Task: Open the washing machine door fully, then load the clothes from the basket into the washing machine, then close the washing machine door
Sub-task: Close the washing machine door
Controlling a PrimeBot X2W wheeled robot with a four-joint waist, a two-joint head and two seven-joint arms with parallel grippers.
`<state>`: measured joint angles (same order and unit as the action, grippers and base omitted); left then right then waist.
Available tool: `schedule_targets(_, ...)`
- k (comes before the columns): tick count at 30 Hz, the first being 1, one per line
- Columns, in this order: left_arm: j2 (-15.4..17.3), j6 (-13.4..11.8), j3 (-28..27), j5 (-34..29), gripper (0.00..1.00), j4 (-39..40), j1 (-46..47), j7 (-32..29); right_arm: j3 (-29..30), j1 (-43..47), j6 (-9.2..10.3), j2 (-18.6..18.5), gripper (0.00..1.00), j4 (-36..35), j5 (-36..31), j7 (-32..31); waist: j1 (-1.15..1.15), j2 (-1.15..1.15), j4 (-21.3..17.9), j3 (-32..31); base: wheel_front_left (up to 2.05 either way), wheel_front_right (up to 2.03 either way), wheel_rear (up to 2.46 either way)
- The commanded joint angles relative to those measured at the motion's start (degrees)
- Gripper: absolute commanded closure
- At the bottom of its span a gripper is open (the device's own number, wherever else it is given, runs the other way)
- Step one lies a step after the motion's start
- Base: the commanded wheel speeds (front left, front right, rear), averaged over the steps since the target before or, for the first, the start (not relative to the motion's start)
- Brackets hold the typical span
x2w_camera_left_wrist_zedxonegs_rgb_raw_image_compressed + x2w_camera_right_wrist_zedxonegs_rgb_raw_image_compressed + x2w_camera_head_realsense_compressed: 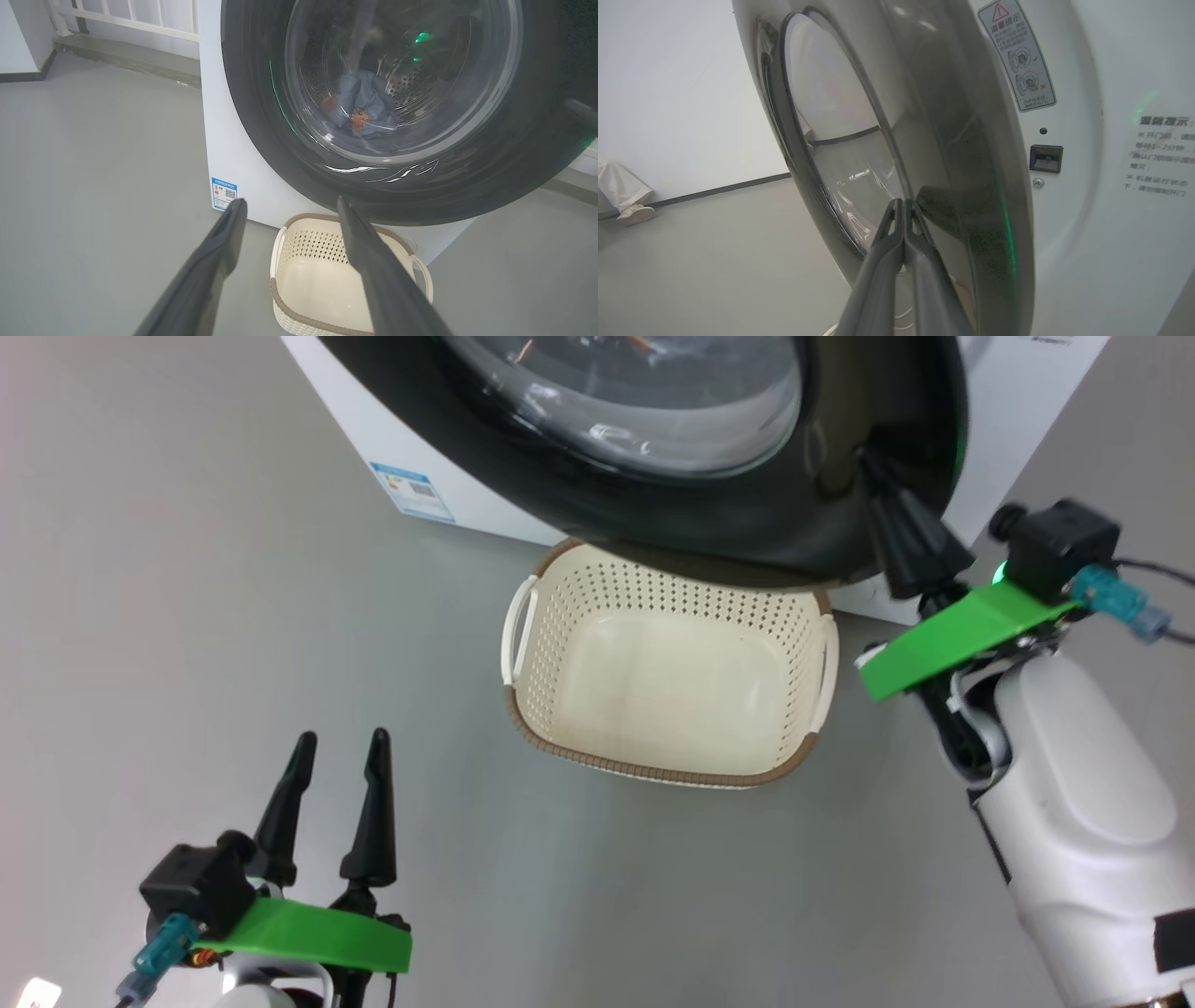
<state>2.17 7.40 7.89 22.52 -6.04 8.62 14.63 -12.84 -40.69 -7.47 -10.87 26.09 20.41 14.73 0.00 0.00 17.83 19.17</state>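
The washing machine door [747, 523], with its black rim and glass bowl, stands at an angle to the washing machine [1101, 233], close to its front. My right gripper [868, 462] is shut, holding nothing, its tips against the door's black rim [962, 196]; they meet in the right wrist view [903, 203]. Through the glass [402, 84] the blue clothes [364, 105] with orange prints lie in the drum. The basket [597, 761] sits empty on the floor below the door. My left gripper [341, 742] is open at the lower left, well short of the basket [303, 242], fingers [219, 252] spread.
The latch slot [1045, 158] in the white front panel is uncovered beside the door's edge. A blue label [411, 490] marks the machine's lower corner. A person's foot [635, 212] rests on the grey floor by the far wall. A white railing [126, 18] stands behind the machine.
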Motion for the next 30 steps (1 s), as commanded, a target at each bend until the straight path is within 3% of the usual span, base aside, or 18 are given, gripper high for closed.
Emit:
schedule_targets(1,0.84,0.09,-1.6,0.26,0.0,1.62,1.75,0.37,-0.04,-1.82,-0.02,0.43,1.0,-0.92,-0.43,0.27,0.0,0.0,0.69,0.93,0.0,0.0,0.0)
schedule_targets(30,0.71,0.09,2.39,1.75,0.0,2.59,6.63,0.37,9.43,-15.39,-0.02,-1.54,1.0,5.02,-5.8,0.27,0.0,0.0,4.82,6.7,0.0,0.0,0.0)
